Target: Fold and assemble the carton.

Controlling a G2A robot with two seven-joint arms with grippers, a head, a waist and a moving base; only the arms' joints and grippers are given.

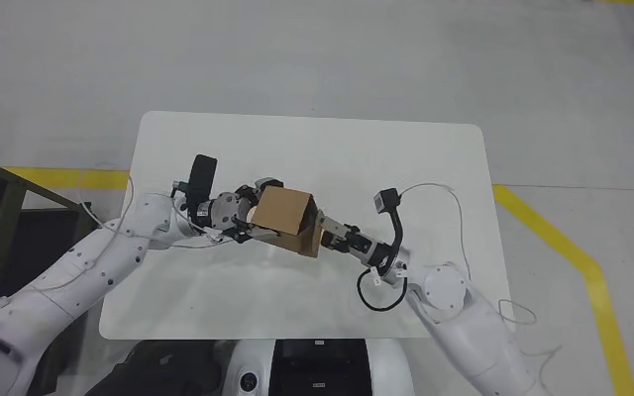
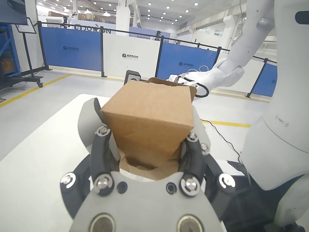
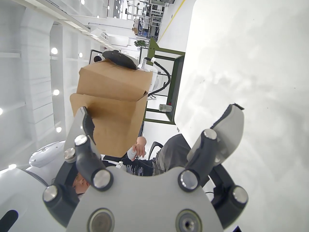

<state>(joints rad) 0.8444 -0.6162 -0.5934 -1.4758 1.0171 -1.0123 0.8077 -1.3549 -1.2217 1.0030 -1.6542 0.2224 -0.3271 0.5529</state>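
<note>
White table point(image 1: 396, 158), yellow-lined grey floor point(image 1: 297, 59). My left gripper point(image 2: 144, 121) clamps the carton point(image 1: 285, 216); right gripper point(image 3: 159, 111) gapes wide, one finger against it.

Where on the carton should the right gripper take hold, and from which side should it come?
Probably the loose flap at the end of the carton away from the left gripper, which clamps the other end. Let the right gripper, now open, come endwise: the flap sticks out thin and flat toward it.

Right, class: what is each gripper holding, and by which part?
The left gripper grips the carton by its end, pinched from both sides. The right gripper is open, holding nothing; one finger lies against a flap.
</note>
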